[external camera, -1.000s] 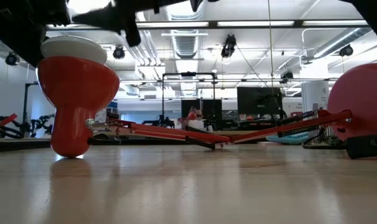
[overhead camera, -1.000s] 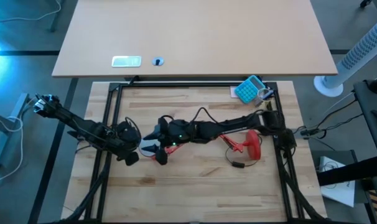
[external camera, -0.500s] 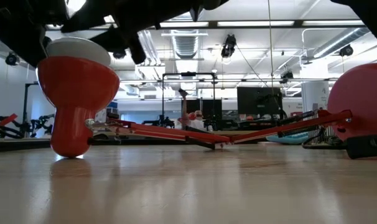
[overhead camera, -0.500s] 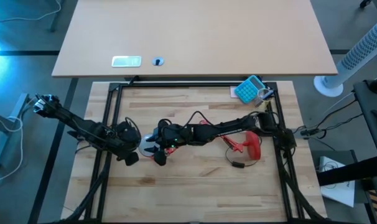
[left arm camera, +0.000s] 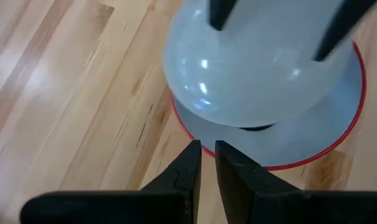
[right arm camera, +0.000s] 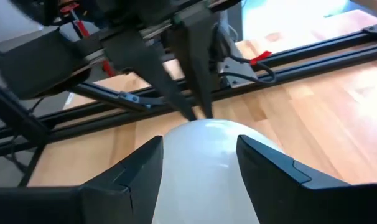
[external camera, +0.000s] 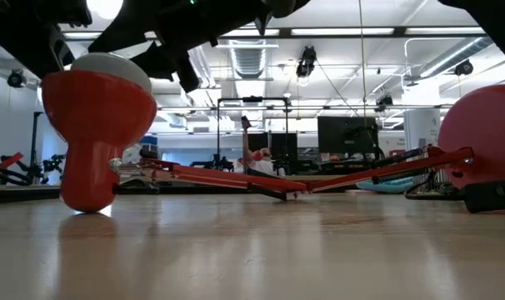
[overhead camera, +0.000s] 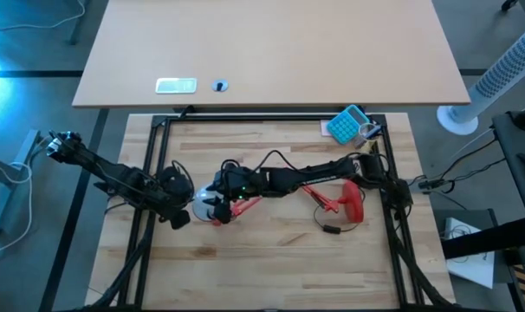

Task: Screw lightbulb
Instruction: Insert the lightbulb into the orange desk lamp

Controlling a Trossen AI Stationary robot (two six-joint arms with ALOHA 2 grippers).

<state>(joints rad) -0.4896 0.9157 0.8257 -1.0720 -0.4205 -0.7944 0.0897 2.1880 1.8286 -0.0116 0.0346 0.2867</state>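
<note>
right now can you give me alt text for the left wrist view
A white lightbulb sits dome-up in the red-rimmed lamp shade, with the right pincer part open over it. The left pincer is shut on the shade's rim, over the wooden table.

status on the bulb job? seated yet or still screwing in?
Done so far: the lightbulb sits inside the red lamp shade, its base out of sight. In hand: the right claw straddles the bulb's dome; the left claw holds the shade's rim. Left: turning it fully home and letting go; how deep the thread is can't be seen.
</note>
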